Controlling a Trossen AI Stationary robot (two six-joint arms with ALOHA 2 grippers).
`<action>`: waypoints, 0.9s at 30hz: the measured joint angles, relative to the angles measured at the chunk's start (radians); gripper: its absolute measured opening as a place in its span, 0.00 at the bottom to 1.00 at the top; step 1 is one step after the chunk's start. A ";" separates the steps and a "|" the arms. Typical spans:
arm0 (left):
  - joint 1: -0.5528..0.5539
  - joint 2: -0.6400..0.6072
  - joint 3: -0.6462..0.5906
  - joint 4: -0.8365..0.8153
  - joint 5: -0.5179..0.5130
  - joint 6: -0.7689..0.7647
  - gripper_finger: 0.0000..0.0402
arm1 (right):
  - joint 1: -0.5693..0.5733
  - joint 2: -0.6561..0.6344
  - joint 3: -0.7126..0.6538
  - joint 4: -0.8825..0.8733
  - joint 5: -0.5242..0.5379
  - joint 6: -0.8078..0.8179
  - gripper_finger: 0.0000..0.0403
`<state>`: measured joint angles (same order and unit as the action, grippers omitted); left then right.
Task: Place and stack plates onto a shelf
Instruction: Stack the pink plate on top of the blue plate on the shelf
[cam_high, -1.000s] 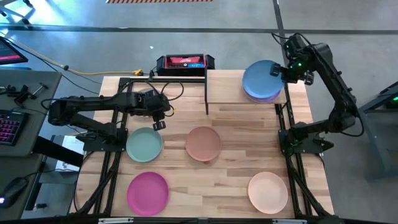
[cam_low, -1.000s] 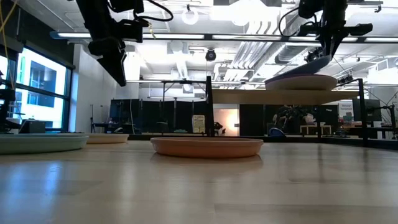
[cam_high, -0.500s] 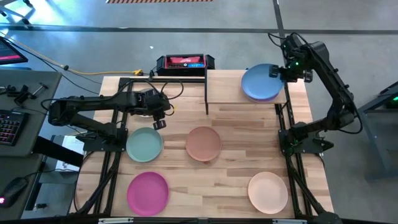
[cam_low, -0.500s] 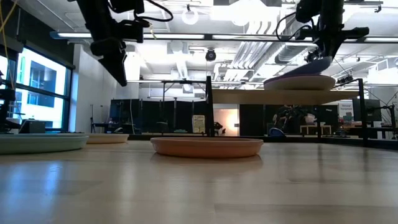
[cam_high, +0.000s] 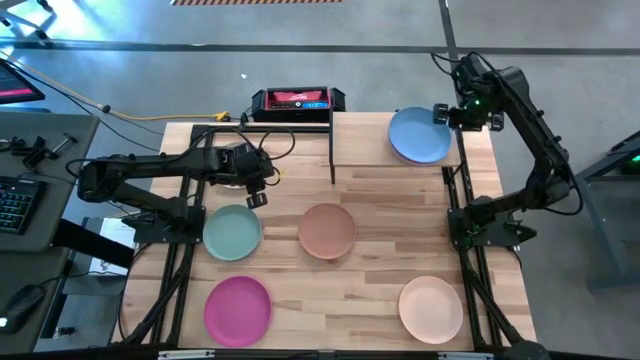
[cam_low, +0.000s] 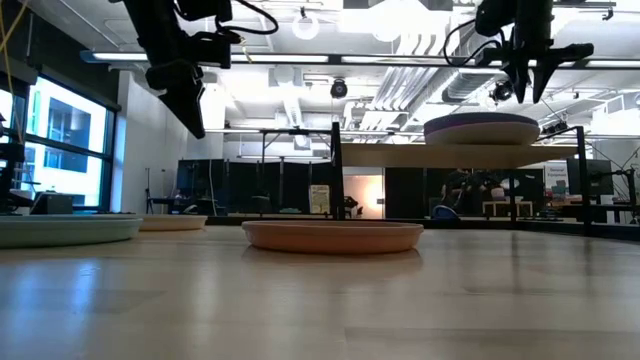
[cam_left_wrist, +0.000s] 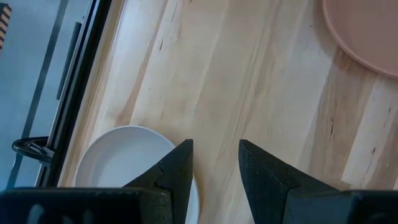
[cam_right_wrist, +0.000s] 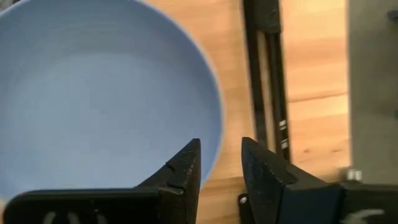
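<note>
My right gripper is spread, clear of the blue plate, which sits flat on the purple one on the shelf. Lift straight up before swinging away, so the fingers don't clip the rim. Left gripper waits spread near the white plate.

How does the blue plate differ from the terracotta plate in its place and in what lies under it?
The blue plate rests on the raised shelf, while the terracotta plate lies on the tabletop. The blue plate sits on another plate, whose purple edge shows beneath it; the terracotta plate lies alone. The right claw is at the blue plate's rim; no claw is near the terracotta plate. Both are round, shallow and level.
</note>
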<state>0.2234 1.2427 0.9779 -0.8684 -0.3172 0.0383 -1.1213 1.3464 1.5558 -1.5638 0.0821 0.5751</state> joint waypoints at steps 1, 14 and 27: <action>0.000 0.000 0.000 0.000 0.000 0.000 0.30 | 0.000 0.000 0.000 -0.002 -0.022 0.000 0.23; 0.033 0.000 0.000 -0.078 0.067 -0.058 0.30 | 0.171 -0.012 0.000 -0.007 -0.215 0.002 0.23; -0.010 0.000 0.000 -0.208 0.163 -0.204 0.30 | 0.616 -0.019 0.000 0.048 -0.106 0.234 0.23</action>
<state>0.2129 1.2427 0.9779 -1.0768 -0.1547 -0.1652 -0.5055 1.3277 1.5558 -1.5154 -0.0241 0.8091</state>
